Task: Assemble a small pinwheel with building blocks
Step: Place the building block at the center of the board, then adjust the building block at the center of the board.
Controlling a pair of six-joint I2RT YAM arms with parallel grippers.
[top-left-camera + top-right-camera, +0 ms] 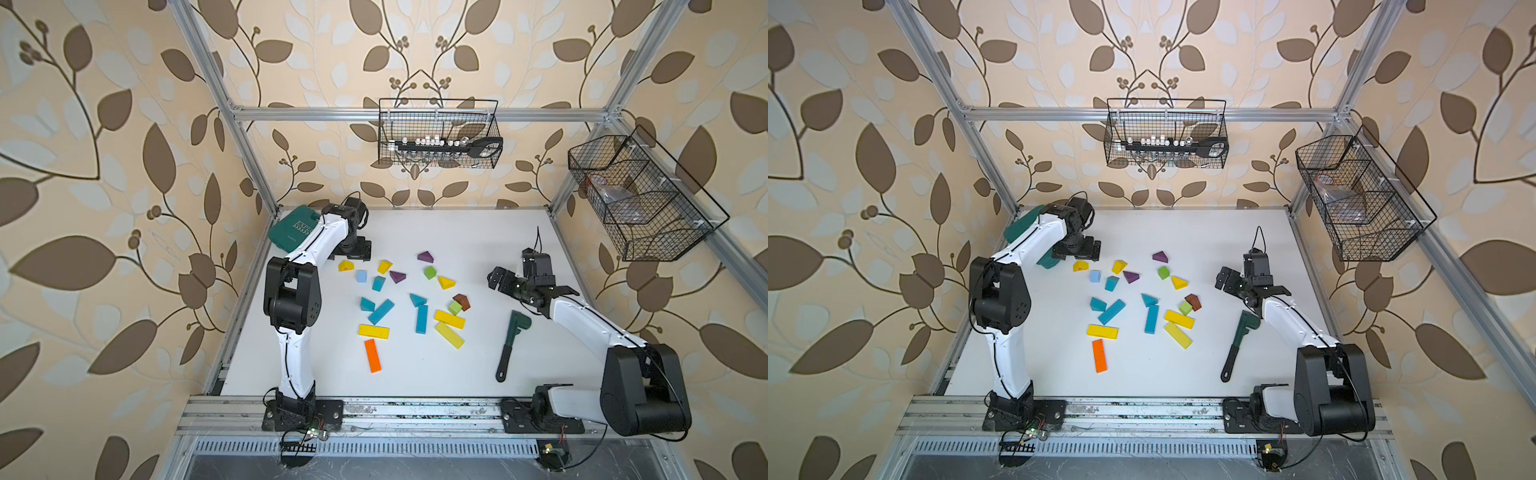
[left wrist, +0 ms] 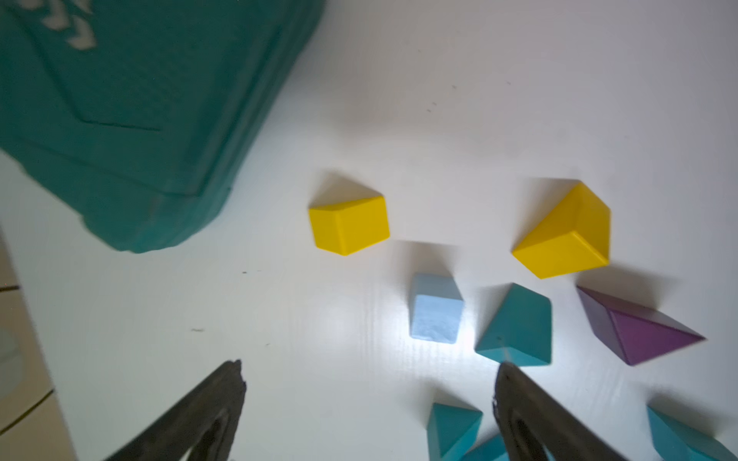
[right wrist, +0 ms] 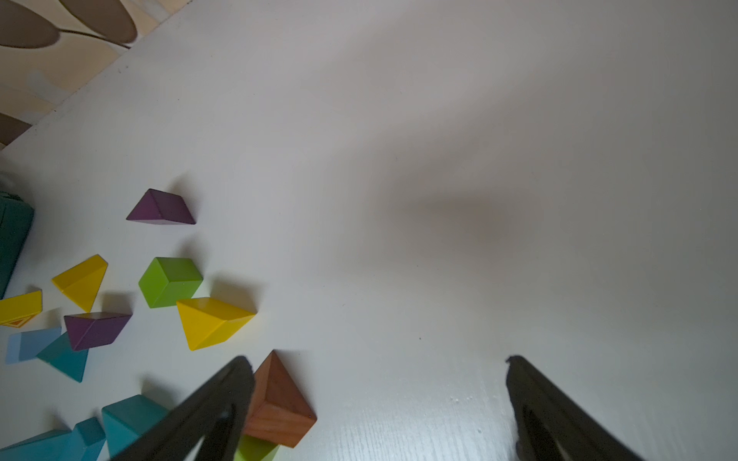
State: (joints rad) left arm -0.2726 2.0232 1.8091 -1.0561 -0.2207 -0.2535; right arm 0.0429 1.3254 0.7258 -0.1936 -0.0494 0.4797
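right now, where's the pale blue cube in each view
Top view: pale blue cube, just left of picture centre.
Top view: same place.
Left wrist: near mid-picture.
Right wrist: at the picture's edge.
Landmark: teal wedge right beside it, in all four.

White table (image 1: 415, 376), pretty simple setup. Building blocks (image 1: 421, 319) are scattered loose across the middle, with an orange bar (image 1: 372, 355) the nearest one. A dark green toy wrench (image 1: 509, 347) lies flat to their right, and a teal case (image 1: 291, 230) sits in the far left corner.
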